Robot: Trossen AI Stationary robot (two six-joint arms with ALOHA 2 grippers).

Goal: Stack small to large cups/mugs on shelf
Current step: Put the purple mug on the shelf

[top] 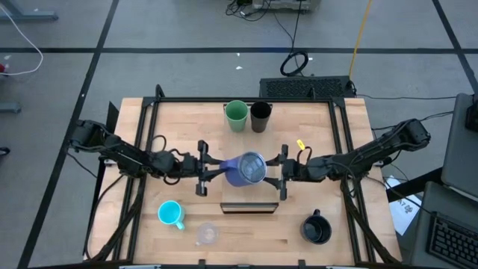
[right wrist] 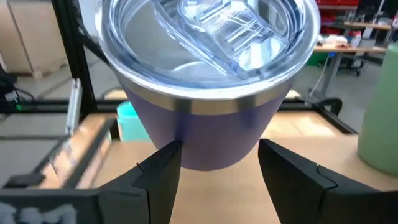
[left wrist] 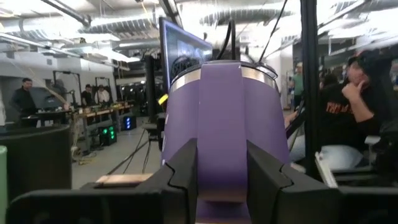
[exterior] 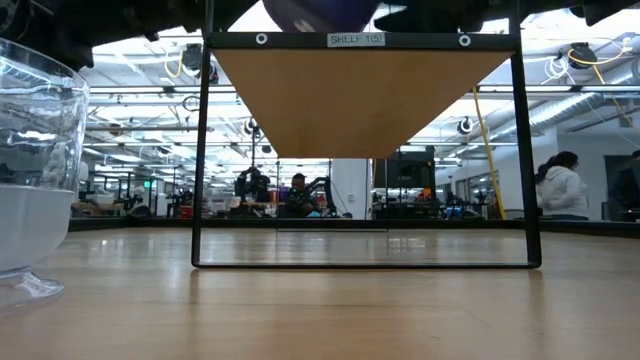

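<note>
The lavender-grey mug (top: 246, 170), with a clear lid, is over the middle of the raised shelf (top: 249, 142). Its underside shows above the shelf's front bar in the low view (exterior: 320, 12). My left gripper (top: 209, 173) is shut on its handle. My right gripper (top: 275, 175) is open, with one finger on each side of the mug's lower body (right wrist: 217, 143); I cannot tell whether they touch it. The green cup (top: 237, 116) and the slim black tumbler (top: 261, 116) stand on the shelf's far end. My left gripper pinches the mug's handle (left wrist: 222, 155) between its two fingers (left wrist: 186, 171), coming level from the table's left side. The mug is tilted in the hold, its lid leaning toward my right gripper. I cannot tell whether its base rests on the shelf or hangs just above it.
On the tabletop near the front edge are the cyan handled mug (top: 171, 214), the small clear glass (top: 207, 234), which also shows in the low view (exterior: 30, 170), and the wide black mug (top: 317, 228). The shelf's black frame (exterior: 200, 150) stands on the table. People are in the room behind.
</note>
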